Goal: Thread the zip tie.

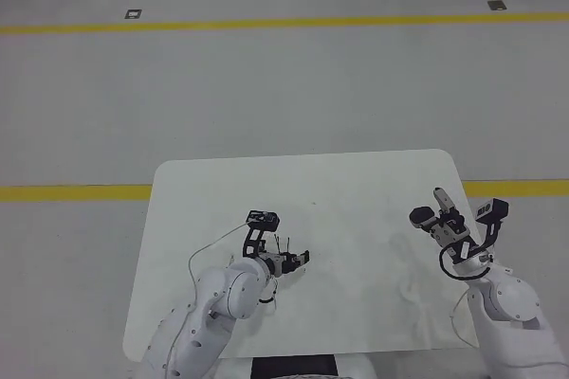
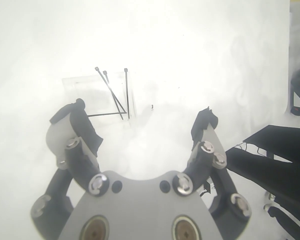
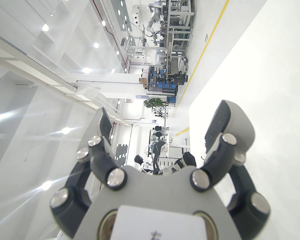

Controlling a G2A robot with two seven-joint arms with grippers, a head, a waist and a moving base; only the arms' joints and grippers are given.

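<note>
Left gripper [image 2: 142,118] sits closest to the lens, fingers spread wide with nothing between them. Just beyond its tips stands the clear holder [image 2: 72,81]. The zip ties [image 2: 112,98] sit in it, three leaning with heads up and a fourth lying across the base. I read this as supply staging: the raised heads let a strap be pinched without scraping the table [image 1: 360,180]. No tie is out of the holder, so I judge the first pick is the step in hand and threading has not begun.

Right gripper [image 3: 162,123] is well apart from the holder, off to its right. It is lifted and aimed past the holder into the room, fingers apart and empty. It looks parked to me, ready to take the free end once a tie is lifted.

View notes: the left wrist view gives me each strap and the holder's walls. In the top view the holder is too small and pale for me to make out, but that view does show how far the right arm stands from it.
</note>
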